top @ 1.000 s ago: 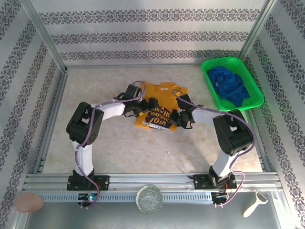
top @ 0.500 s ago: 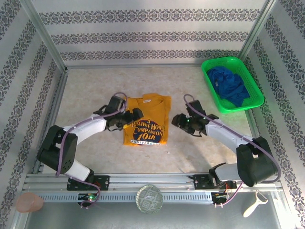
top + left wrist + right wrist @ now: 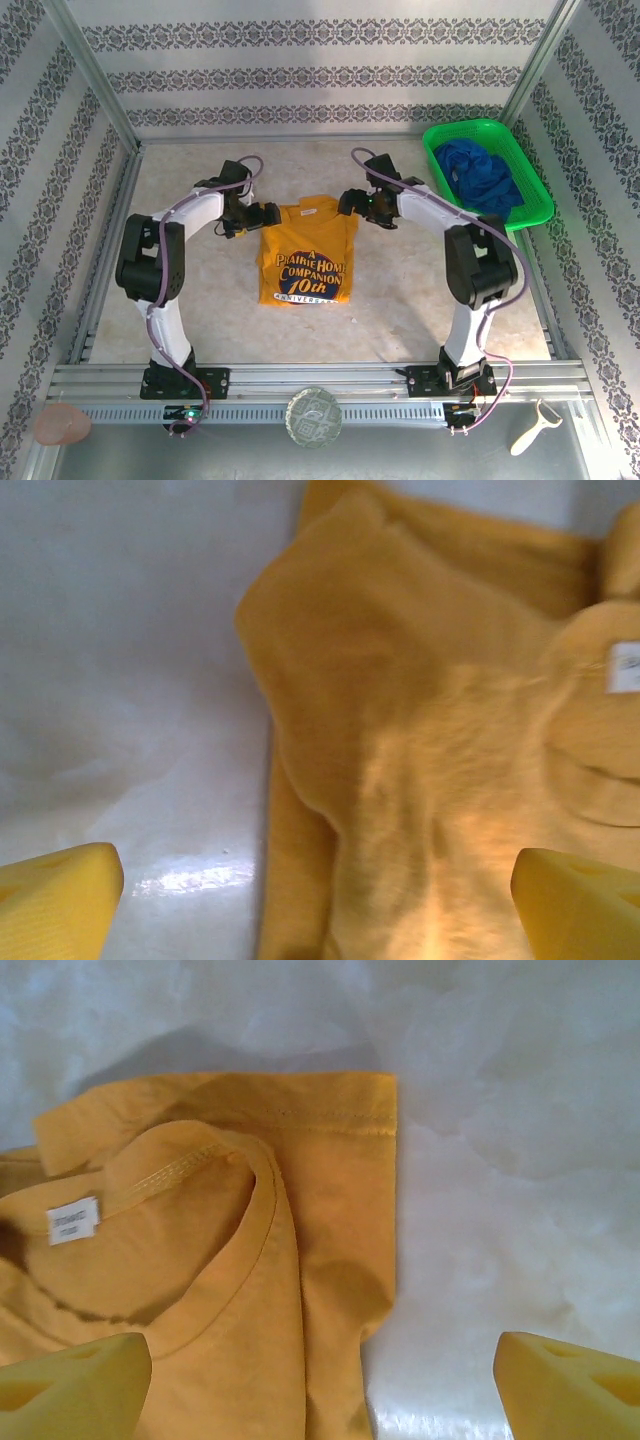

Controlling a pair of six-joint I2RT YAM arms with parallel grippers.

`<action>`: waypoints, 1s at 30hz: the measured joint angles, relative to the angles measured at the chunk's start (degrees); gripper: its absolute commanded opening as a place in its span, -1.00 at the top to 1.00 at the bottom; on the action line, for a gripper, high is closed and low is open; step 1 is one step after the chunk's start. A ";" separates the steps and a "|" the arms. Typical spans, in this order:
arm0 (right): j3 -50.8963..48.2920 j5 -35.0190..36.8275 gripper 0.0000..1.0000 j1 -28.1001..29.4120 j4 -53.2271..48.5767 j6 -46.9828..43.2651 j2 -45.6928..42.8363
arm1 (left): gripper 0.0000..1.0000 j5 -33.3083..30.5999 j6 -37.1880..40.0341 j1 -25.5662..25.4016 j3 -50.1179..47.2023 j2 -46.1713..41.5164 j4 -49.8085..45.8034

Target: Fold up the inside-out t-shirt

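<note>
Overhead view: bright, even, diffuse light falls from above. The pale worktop (image 3: pixel 400 300) is sharp edge to edge, with only faint, soft shadows under the arms.

Left wrist view: the t-shirt (image 3: pixel 420 730) ahead of the left claw (image 3: pixel 320 905) is soft and smeared. A white glare streak lies on the worktop just beside one out-of-focus fingertip (image 3: pixel 55 900).

Right wrist view: crisper, with the stitching and the neck label (image 3: pixel 73 1220) clear. A grey shadow runs along the cloth's far edge, beyond the right claw (image 3: pixel 320 1385), and a glare patch shines between its blurred fingertips (image 3: pixel 570 1385).
</note>
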 measured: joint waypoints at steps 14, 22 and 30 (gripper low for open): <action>9.42 0.17 -0.46 4.28 -2.25 0.09 12.20 | -0.94 -0.74 3.13 -3.80 10.67 9.77 -2.12; 8.90 -4.09 0.71 4.52 0.76 1.57 12.90 | 0.23 1.75 2.19 -4.20 9.81 10.62 0.26; 2.75 -13.05 1.00 1.88 10.95 5.60 11.89 | 1.00 7.80 -2.38 -3.72 5.07 10.14 10.25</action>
